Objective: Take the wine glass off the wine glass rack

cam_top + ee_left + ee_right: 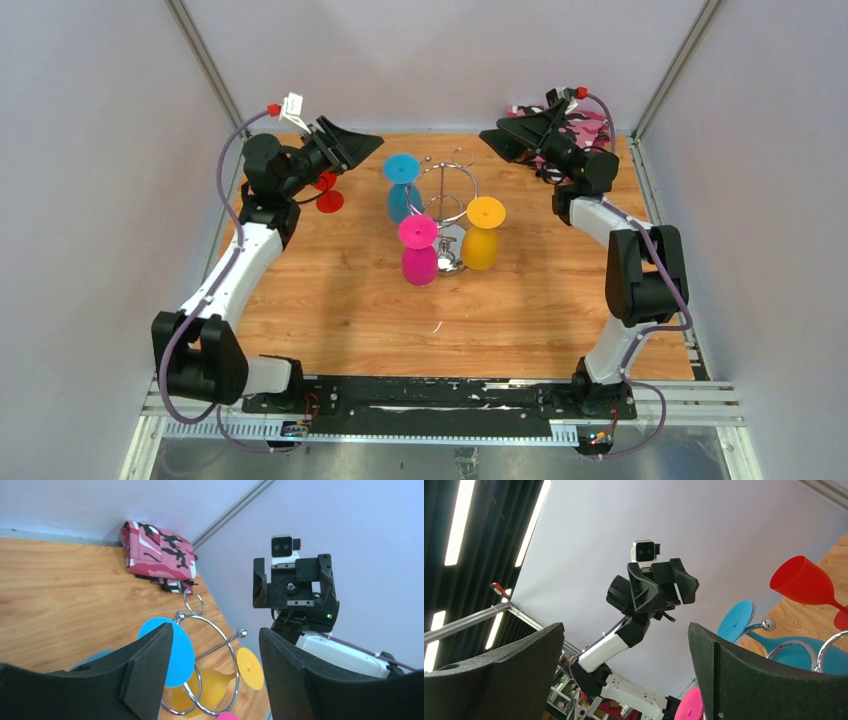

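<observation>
The chrome wine glass rack stands mid-table, with three glasses hanging upside down from it: blue, pink and yellow. A red glass is on the table, off the rack, beside the left arm. My left gripper is open and empty, raised just left of the blue glass. In the left wrist view the blue foot, the rack ring and the yellow glass lie beyond its gripper. My right gripper is open and empty, right of the rack top.
A pink camouflage cloth lies in the far right corner behind the right arm; it also shows in the left wrist view. Grey walls enclose the table on three sides. The right wrist view shows the red glass and the left arm.
</observation>
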`<state>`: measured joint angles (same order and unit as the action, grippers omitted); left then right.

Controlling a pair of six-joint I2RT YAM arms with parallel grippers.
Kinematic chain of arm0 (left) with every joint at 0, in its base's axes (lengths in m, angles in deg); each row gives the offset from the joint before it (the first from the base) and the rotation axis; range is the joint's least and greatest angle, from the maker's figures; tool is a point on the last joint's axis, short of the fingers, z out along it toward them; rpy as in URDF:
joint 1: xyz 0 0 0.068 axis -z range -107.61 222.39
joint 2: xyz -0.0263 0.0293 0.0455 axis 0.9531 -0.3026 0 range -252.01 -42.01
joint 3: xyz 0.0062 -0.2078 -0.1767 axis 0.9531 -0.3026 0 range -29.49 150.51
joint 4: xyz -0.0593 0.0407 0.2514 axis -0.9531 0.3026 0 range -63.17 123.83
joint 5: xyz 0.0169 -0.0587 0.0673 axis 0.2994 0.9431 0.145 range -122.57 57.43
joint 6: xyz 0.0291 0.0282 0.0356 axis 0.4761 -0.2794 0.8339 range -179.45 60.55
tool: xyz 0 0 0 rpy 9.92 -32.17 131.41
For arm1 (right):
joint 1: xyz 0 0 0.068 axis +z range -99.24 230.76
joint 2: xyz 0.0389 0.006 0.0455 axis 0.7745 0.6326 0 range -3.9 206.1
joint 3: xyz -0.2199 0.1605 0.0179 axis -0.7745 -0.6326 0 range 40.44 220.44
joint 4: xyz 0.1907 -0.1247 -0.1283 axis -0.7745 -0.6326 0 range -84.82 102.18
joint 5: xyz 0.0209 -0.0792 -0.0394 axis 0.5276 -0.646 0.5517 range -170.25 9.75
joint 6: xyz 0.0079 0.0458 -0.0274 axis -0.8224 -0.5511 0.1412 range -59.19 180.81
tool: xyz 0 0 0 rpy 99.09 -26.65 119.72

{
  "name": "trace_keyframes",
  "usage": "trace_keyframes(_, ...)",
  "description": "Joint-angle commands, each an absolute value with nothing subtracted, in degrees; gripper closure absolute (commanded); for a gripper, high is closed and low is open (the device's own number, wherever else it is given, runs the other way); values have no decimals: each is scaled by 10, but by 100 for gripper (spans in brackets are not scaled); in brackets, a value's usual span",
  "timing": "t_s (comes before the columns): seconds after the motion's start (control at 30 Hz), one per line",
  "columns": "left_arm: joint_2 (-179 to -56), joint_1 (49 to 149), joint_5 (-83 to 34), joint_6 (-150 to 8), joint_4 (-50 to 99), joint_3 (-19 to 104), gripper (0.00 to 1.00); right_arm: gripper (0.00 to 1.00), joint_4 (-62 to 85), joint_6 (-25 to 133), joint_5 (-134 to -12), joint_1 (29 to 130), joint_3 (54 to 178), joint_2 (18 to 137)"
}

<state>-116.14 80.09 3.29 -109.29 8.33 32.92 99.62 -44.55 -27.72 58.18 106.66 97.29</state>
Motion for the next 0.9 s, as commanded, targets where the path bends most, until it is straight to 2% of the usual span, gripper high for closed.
trace_keyframes(0.0, -1195, 803, 52, -1199, -128, 274, 32, 1, 1036, -436, -264, 574, 1055, 954)
trace_keyframes(0.13, -1219, 803, 45, -1223, -192, 234, 33, 1, 1035, -435, -265, 573, 1055, 954)
trace_keyframes(0.87, -1289, 815, 61, -1191, -176, 200, 37, 1, 1036, -435, -274, 573, 1048, 965)
